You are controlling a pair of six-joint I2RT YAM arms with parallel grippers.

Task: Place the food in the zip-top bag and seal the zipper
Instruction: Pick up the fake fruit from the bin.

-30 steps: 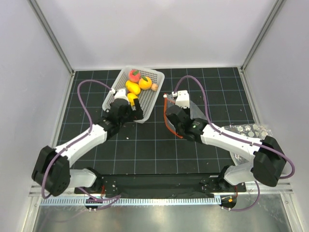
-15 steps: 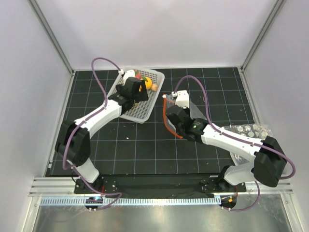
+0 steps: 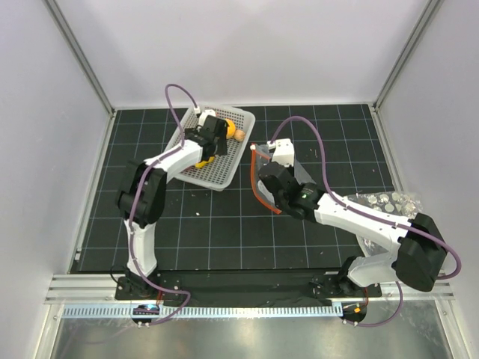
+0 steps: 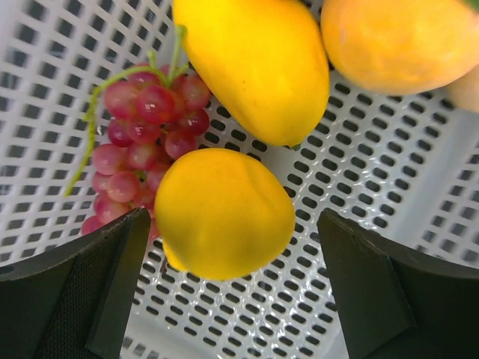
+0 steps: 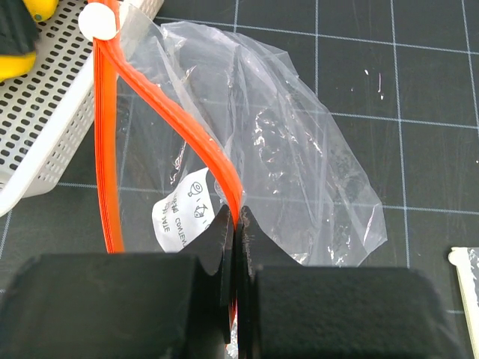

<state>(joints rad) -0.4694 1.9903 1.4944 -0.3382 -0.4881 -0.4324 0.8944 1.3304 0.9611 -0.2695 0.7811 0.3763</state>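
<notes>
Nearest, worktop (image 3: 224, 232): one, flat and black, ruled with a pale grid.
Right tool (image 5: 236, 224): one; black pads pressed together, pinching the zipper, right of the worktop's middle.
Zipper (image 5: 112, 149): one thin red-orange strip, its two tracks parted into a narrow loop, with one round white tab (image 5: 97, 21) at the far end.
Zip-top bag (image 5: 299, 149): one, clear crinkly film, lying just right of the basket; it carries one white printed label (image 5: 183, 213).
Dotted sheet (image 3: 385, 200): one, clear plastic with white dots, at the right edge.
Basket (image 3: 224, 168): one, white, rectangular, perforated all over, far and left of centre.
Left tool (image 4: 232, 262): one; jaws spread wide above the basket, a finger on each side of the round yellow piece, gripping nothing.
In the basket: one bunch of pinkish red grapes (image 4: 142, 142) on a green stem; one long smooth yellow pear (image 4: 258, 67); one round yellow piece (image 4: 224, 213); one yellow-orange piece (image 4: 404, 41); one peach-coloured ball (image 4: 470, 90), cut off by the frame edge.
</notes>
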